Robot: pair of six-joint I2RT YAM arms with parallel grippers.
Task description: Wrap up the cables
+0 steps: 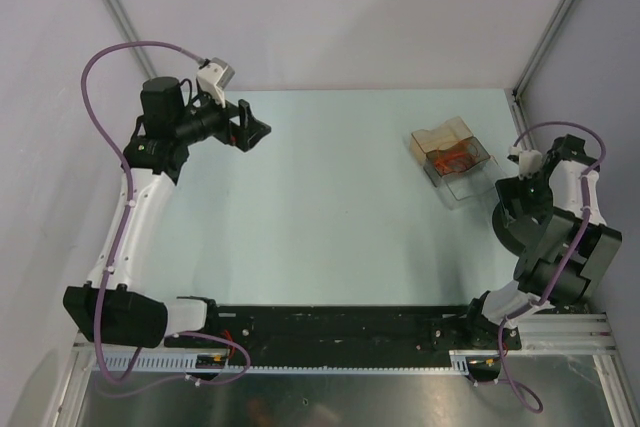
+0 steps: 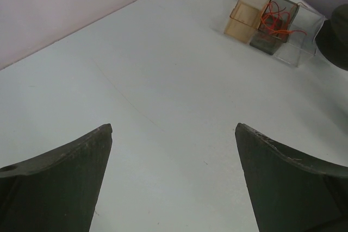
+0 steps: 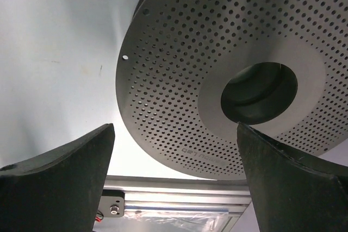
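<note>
From above, the table (image 1: 330, 217) carries a small three-cell box (image 1: 470, 194) toward 2 o'clock. Its row of cells runs from about 11 o'clock to 5 o'clock: an amber cell (image 1: 436, 137) farthest away, a darker middle cell, and a clear cell nearest. The cables (image 1: 458, 159) lie in the middle cell, showing there only as a red-orange smear with no strands to pick out. The left wrist view resolves them better. At its 1 o'clock the box sits well apart from the left gripper (image 2: 174, 127), and the cables (image 2: 276, 17) appear as hair-thin curls, several loops rising above the cell's rim and one strand trailing toward 4 o'clock over the clear cell. The bundle is a loose tangle with no single long axis or heading that can be read. Both left fingers stand wide apart over bare table, released and holding nothing. The top view shows that gripper high at 10 o'clock, aimed toward 3 o'clock. The right wrist view gives what the others barely show: a dark perforated disc (image 3: 217, 69) with a round central hole fills its upper right. Seen from overhead, this is just a dark round shape at 4 o'clock, near the box. The right gripper (image 3: 175, 126) is likewise spread and empty, with an aluminium rail (image 3: 179, 196) at 6 o'clock between its fingers.
</note>
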